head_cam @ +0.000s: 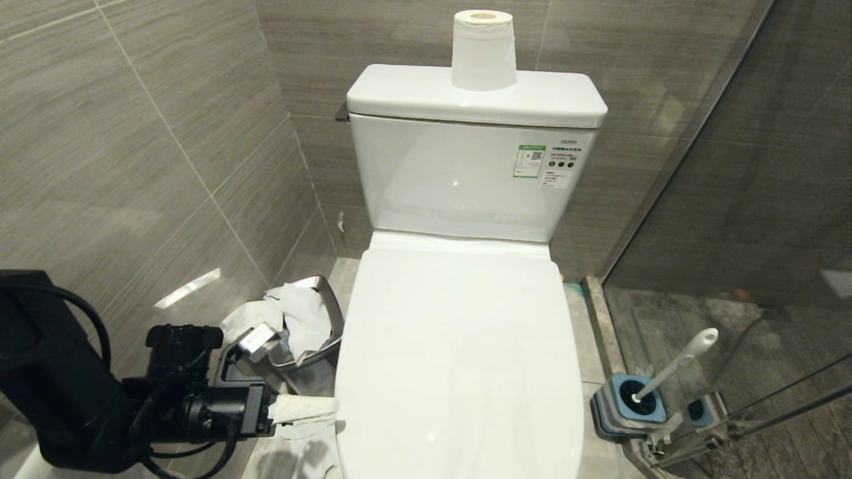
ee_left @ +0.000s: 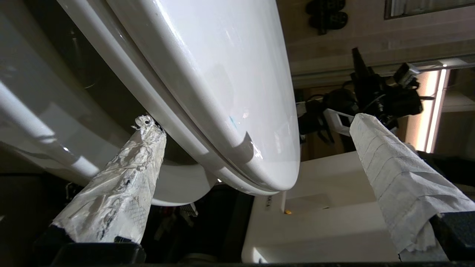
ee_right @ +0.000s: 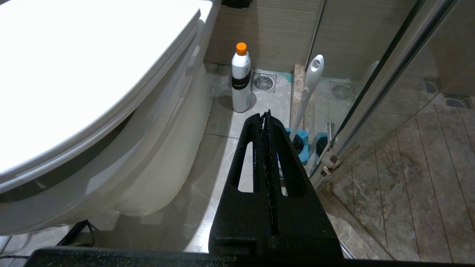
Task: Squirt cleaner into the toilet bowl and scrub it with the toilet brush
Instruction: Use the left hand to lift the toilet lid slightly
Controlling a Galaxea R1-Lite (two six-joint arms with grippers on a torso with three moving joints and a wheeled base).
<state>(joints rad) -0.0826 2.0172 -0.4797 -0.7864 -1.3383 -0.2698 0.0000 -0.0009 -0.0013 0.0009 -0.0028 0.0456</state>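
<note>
The toilet bowl [ee_right: 159,148] is covered by its partly raised white lid [head_cam: 459,359], so the inside is hidden. My left gripper [head_cam: 313,416] sits at the lid's left edge, open, with paper-wrapped fingers. In the left wrist view the lid's rim [ee_left: 259,174] lies between the wide-apart fingers [ee_left: 122,185] and rests on one of them. The toilet brush [head_cam: 675,364] stands in its blue-grey holder [head_cam: 622,406] on the floor at the right. My right gripper [ee_right: 265,115] hangs shut and empty near the brush handle [ee_right: 310,83]. A white bottle with an orange cap [ee_right: 241,81] stands beside the bowl. No blue cleaner shows.
A steel bin [head_cam: 303,326] stuffed with paper stands between my left arm and the toilet. A paper roll [head_cam: 484,50] sits on the tank. The glass shower door [head_cam: 732,199] closes off the right side. A floor drain [ee_right: 264,82] lies behind the bottle.
</note>
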